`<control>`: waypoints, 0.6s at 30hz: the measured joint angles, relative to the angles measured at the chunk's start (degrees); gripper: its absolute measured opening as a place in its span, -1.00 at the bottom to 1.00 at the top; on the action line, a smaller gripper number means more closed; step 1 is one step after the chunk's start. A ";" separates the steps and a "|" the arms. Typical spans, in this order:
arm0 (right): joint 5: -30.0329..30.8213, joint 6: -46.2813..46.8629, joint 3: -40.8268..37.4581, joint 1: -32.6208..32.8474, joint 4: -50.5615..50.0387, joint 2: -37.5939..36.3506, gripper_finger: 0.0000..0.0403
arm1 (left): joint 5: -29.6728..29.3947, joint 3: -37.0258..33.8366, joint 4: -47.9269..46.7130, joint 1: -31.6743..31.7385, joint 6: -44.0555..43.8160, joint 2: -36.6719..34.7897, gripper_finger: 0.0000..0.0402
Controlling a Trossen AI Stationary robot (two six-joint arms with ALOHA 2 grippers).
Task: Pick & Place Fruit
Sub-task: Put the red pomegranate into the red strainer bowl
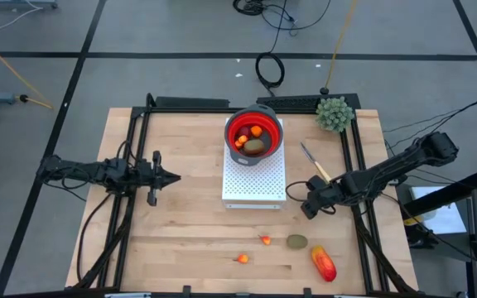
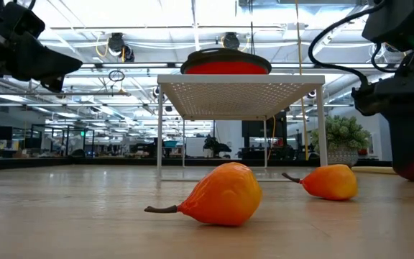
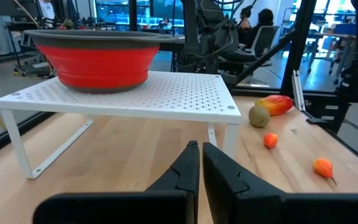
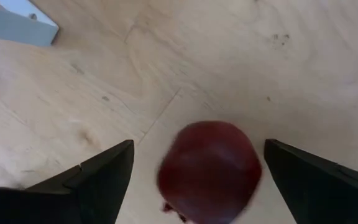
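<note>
So the right gripper (image 1: 311, 204) is sitting low over the table (image 1: 180, 240) just off the front right corner of the white perforated rack (image 1: 254, 178), and in its wrist view its fingers (image 4: 92, 177) are spread wide with a dark-red ball (image 4: 209, 168) lying on the wood right between them, not touched by either finger as far as I can see. The left gripper (image 1: 171, 176) is hanging out on the left side of the table, pointing toward the rack, with its fingers (image 3: 188, 168) pressed together and nothing in them. The red bowl (image 1: 254, 132) is resting on the back end of the rack, and it's already holding a few pieces: a brown-green oval (image 1: 256, 146) and a couple of tiny orange and red bits (image 1: 256, 130). Four more pieces are lying loose near the front of the table: a tiny orange one (image 1: 243, 258), another small orange-red one (image 1: 265, 240) a bit closer to the rack, a brown-green oval fruit (image 1: 296, 242) beside that, and the larger red-orange oblong (image 1: 324, 263) just to its right. A green spiky ball plant (image 1: 334, 113) is standing at the back right corner, and a yellow-handled knife (image 1: 315, 164) is lying between it and the right gripper.
</note>
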 joint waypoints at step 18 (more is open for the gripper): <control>0.08 0.22 -0.07 -0.02 -0.53 0.36 0.44 | 0.07 0.00 -0.34 -0.02 -0.73 0.00 -0.91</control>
